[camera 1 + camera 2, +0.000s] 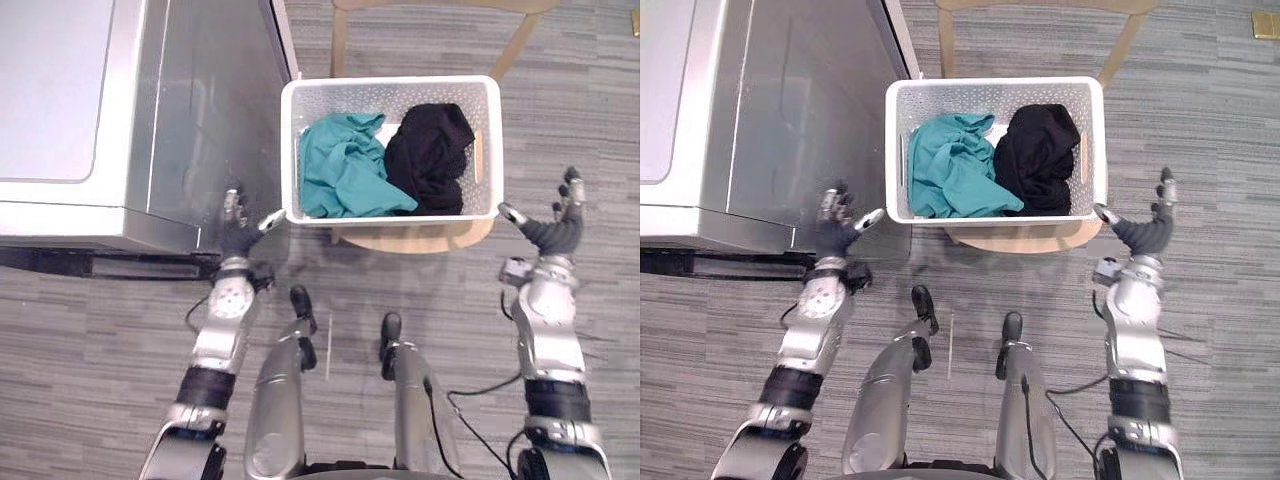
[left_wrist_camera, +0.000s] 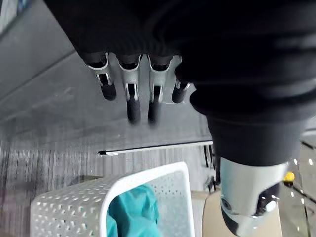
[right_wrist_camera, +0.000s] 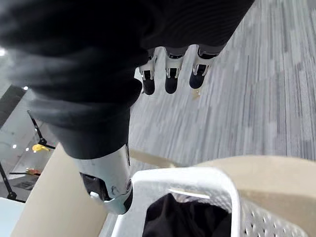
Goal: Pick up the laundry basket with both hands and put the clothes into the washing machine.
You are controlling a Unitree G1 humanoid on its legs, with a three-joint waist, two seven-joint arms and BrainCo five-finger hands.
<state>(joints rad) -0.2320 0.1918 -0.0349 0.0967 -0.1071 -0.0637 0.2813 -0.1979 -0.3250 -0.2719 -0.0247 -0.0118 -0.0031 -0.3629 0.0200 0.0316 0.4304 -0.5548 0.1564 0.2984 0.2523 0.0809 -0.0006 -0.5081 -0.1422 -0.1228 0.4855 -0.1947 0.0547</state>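
A white perforated laundry basket (image 1: 392, 88) rests on a light wooden chair (image 1: 415, 236) in front of me. Inside it lie a teal garment (image 1: 343, 168) on the left and a black garment (image 1: 428, 155) on the right. My left hand (image 1: 238, 232) is open just outside the basket's near left corner, thumb reaching toward the rim without gripping. My right hand (image 1: 555, 228) is open beside the near right corner, thumb pointing at the basket, a small gap between. The silver washing machine (image 1: 120, 110) stands to the left.
The washing machine's grey side panel (image 1: 810, 110) is close behind my left hand. The chair's back frame (image 1: 435, 8) rises beyond the basket. Grey plank floor (image 1: 590, 120) spreads to the right and toward me.
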